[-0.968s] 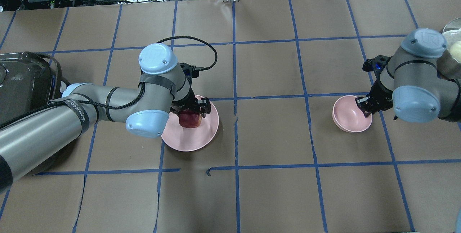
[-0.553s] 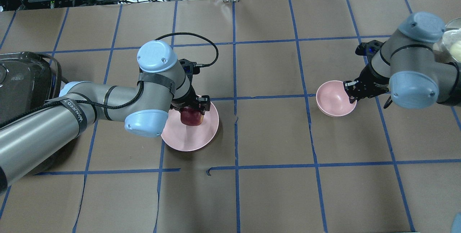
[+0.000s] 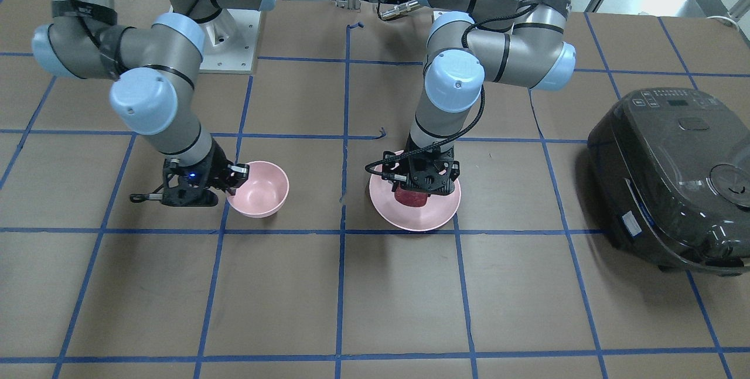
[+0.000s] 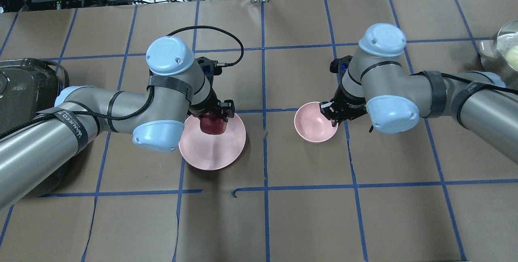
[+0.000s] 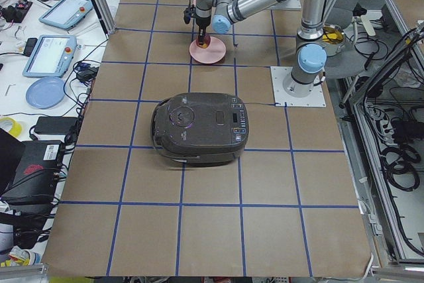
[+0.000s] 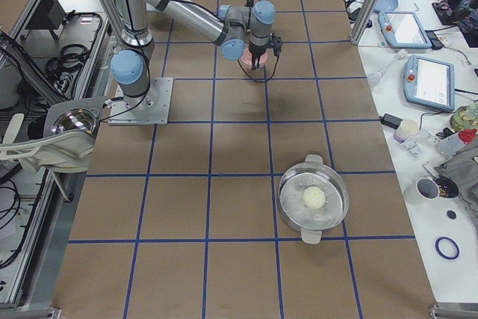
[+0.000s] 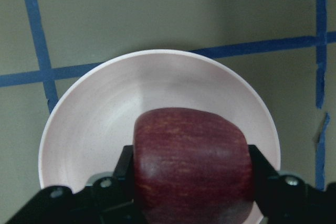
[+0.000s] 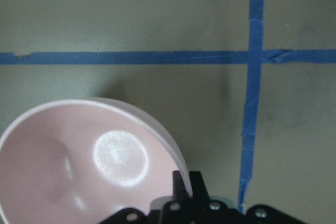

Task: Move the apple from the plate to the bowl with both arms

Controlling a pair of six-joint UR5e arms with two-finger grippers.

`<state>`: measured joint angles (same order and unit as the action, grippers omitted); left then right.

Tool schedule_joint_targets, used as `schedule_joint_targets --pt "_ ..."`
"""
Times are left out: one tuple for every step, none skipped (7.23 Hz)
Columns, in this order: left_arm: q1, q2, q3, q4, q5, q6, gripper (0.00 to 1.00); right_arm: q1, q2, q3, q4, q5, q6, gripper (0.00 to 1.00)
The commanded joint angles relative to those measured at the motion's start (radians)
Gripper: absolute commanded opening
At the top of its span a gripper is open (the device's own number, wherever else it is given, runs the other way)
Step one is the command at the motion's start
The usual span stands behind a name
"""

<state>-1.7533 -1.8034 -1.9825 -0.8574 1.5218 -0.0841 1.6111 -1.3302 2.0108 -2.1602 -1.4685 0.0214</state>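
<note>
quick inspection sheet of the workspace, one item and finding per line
surface: brown paper with blue tape grid
job's things: apple over plate; bowl empty, apart from the plate
clutter: rice cooker; steel pot with a pale ball
pincers: left pincer shut on apple; right pincer shut on bowl rim
cables: black cable looped at left wrist
surroundings: benches with tablets, wires, cups

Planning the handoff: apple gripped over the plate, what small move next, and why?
Probably the right gripper brings the bowl toward the plate: the left fingers clamp the apple, and the right gripper holds the bowl's rim nearby.
</note>
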Motion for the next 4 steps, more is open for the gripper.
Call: schedule_joint_targets --pt "-0.021 0.01 0.011 -0.014 -0.014 -0.057 0.34 0.029 0.012 0.023 -0.003 0.0 0.005 0.95" --pt "-0.046 0.019 0.016 -0.018 -0.067 -0.147 0.34 0.027 0.003 0.007 -0.001 -0.001 -0.004 1.0" --pt "-0.09 0.024 0.025 -0.02 -0.066 -0.222 0.34 0.01 -0.007 -0.051 -0.012 -0.018 -0.011 1.0" --pt "-0.132 0.021 0.033 -0.018 -0.074 -0.279 0.34 -0.005 -0.024 -0.126 0.011 -0.027 -0.011 1.0"
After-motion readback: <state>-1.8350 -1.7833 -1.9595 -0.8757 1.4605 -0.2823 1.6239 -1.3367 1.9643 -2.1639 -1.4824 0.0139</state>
